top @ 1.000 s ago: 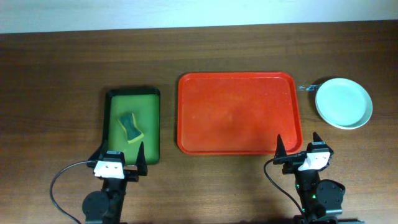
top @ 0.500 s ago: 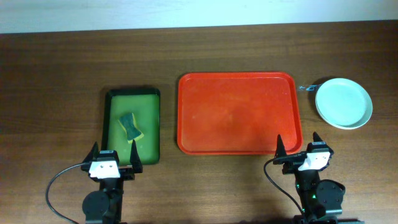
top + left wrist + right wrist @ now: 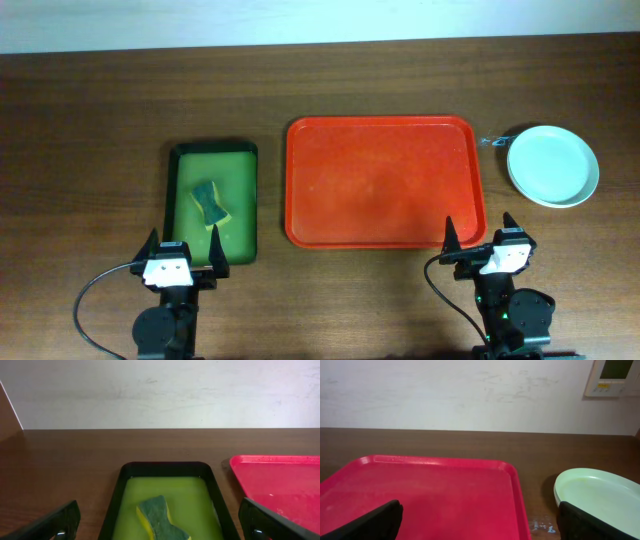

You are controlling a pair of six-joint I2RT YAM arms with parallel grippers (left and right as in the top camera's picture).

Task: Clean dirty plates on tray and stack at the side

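**Both grippers spread at the near edge, plates on the table right of the red tray**

On the left, the left gripper [image 3: 184, 238] stands at the near edge of the table [image 3: 90, 120] with its two fingers spread wide and nothing between them. Just in front of it lies the green tray [image 3: 237, 180], small and with a dark rim. A green and yellow sponge [image 3: 209, 204] rests inside it, toward the near half. In the left wrist view, the sponge sits between the two dark fingertips [image 3: 55, 522], but it is farther away and they do not touch it.

In the middle lies the tray [image 3: 385, 180], red and flat, close beside the green tray but apart from it.

On the right, the right gripper [image 3: 478, 226] is also spread open, holding nothing, at the near right corner of the tray. The plates [image 3: 553, 165] are off the tray, on the table just right of its far right corner. They appear as one pale mint round shape, so I cannot tell how many there are.
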